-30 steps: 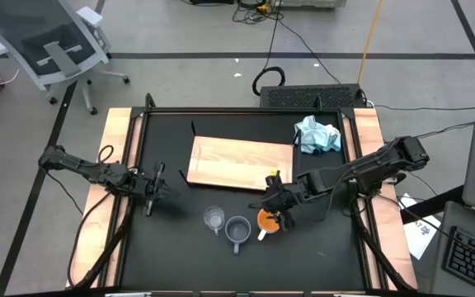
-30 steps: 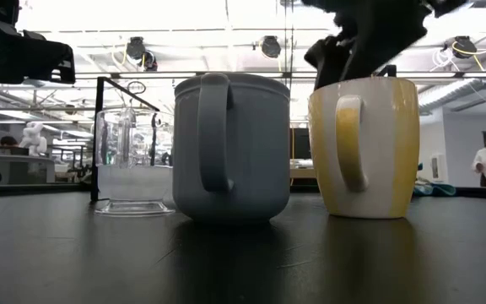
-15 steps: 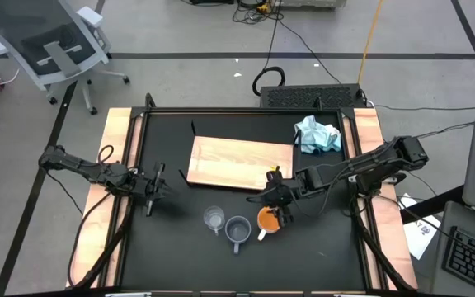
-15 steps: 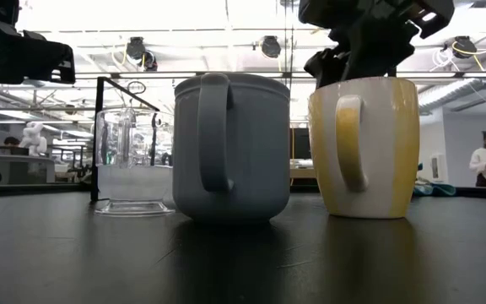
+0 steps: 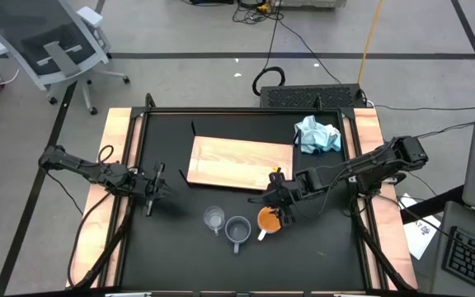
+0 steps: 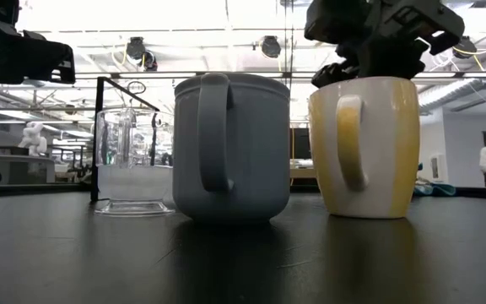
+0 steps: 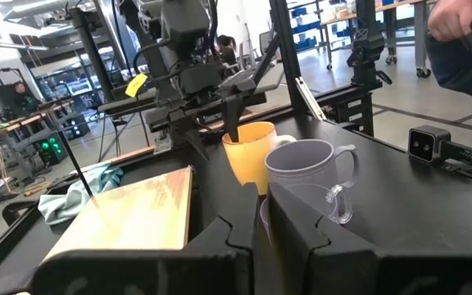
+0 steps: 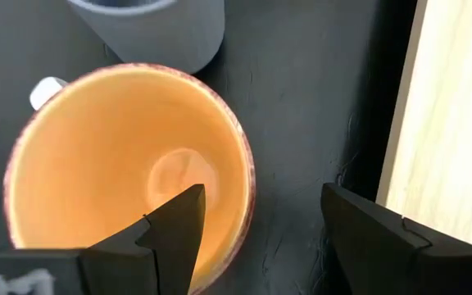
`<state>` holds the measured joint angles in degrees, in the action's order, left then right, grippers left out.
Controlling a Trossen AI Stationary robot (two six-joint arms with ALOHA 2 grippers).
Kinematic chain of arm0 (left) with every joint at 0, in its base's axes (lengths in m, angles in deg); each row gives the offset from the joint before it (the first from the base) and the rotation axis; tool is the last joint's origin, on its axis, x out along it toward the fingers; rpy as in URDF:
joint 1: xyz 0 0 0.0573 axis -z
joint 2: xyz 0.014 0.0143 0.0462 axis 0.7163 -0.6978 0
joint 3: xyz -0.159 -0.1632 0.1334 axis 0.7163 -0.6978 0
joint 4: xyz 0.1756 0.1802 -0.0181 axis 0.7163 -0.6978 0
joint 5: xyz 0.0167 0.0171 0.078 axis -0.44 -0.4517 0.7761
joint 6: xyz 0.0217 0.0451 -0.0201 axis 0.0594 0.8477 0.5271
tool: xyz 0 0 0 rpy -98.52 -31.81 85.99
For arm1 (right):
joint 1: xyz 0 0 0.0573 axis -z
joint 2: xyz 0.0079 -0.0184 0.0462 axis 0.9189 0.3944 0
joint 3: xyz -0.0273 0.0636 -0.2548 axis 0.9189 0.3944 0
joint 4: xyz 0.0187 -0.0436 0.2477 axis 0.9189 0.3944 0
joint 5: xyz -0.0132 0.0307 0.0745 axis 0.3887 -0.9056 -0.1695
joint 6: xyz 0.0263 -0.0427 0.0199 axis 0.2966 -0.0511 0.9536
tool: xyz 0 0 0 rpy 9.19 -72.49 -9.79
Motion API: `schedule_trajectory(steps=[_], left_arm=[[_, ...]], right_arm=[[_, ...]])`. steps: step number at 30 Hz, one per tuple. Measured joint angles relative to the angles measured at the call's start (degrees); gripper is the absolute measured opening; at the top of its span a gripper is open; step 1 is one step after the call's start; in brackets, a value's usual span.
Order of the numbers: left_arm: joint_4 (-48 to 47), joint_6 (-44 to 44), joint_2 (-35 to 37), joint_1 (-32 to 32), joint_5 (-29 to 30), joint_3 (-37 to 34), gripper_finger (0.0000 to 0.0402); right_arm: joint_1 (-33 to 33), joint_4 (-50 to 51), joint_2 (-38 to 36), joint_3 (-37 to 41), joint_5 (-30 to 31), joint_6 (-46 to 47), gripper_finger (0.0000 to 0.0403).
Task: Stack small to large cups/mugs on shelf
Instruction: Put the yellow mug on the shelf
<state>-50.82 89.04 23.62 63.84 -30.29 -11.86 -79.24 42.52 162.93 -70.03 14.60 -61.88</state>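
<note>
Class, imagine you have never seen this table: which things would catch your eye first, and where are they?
Three cups stand in a row near the table's front: a clear glass cup, a blue-grey mug and an orange mug. The right pincer hangs open over the orange mug's rim, one finger inside, one outside. Behind lies the light-wood board; the left pincer waits at the left.

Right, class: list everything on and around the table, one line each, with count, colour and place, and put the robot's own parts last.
Orange mug: one, orange inside, white handle, front centre, rightmost of the row.
Blue-grey mug: one, beside it.
Glass cup: one, clear, left end of the row.
Shelf: one, light wood, behind the cups.
Cloth: one, light blue, back right.
Office chair: one, white, floor back left.
Right gripper: open, astride the orange mug's rim.
Left gripper: table's left side.
</note>
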Motion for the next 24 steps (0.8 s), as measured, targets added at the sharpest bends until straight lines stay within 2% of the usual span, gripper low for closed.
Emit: schedule_trajectory(steps=[9, 24], left_arm=[[0.0, 0.0, 0.01, 0.0, 0.0, 0.0, 0.0033], [0.0, 0.0, -0.01, 0.02, 0.0, 0.0, 0.0033]], right_arm=[[0.0, -0.46, 0.0, 0.0, 0.0, -0.94, 0.0229], [0.06, -0.46, 0.0, 0.0, 0.0, -2.45, 0.012]])
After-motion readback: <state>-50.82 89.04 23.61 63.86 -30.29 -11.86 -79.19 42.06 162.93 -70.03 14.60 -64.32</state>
